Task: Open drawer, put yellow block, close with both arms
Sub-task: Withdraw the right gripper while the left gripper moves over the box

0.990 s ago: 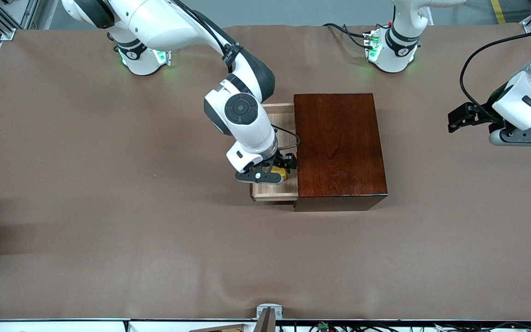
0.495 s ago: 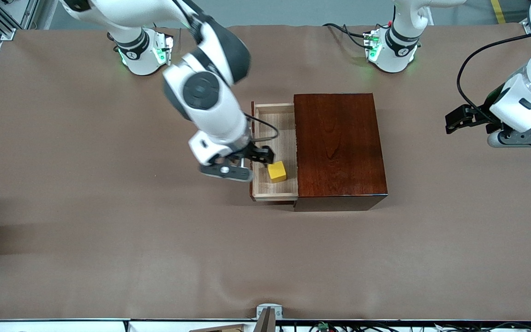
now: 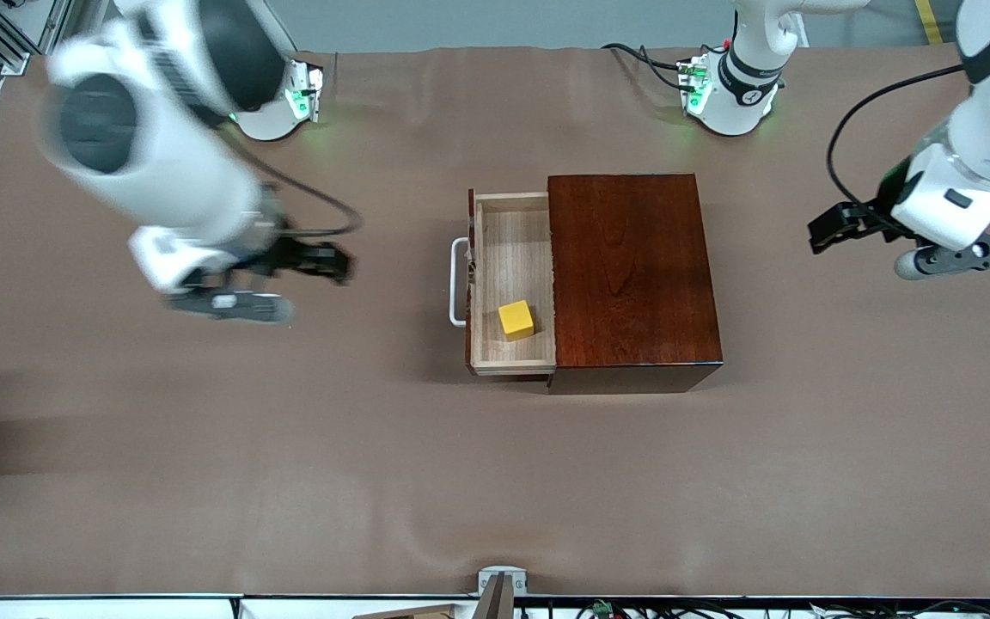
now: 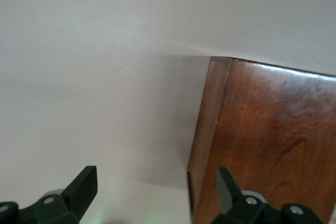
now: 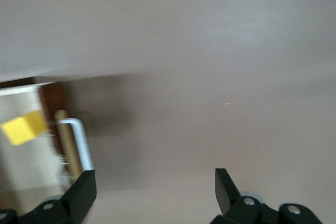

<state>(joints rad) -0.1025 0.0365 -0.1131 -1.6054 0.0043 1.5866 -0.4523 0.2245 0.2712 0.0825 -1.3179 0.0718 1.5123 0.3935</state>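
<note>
While the right gripper hangs over bare brown tablecloth toward the right arm's end of the table, its fingers are spread wide and hold nothing. Next comes the drawer, pulled out of the dark reddish-brown wooden box, its white U-shaped handle facing the right arm's end. Resting on the drawer's pale floor, in the part nearer the front camera, is the yellow block, touched by neither gripper. Over the cloth at the left arm's end, well apart from the box, hangs the left gripper, its fingers also wide apart and empty.
</note>
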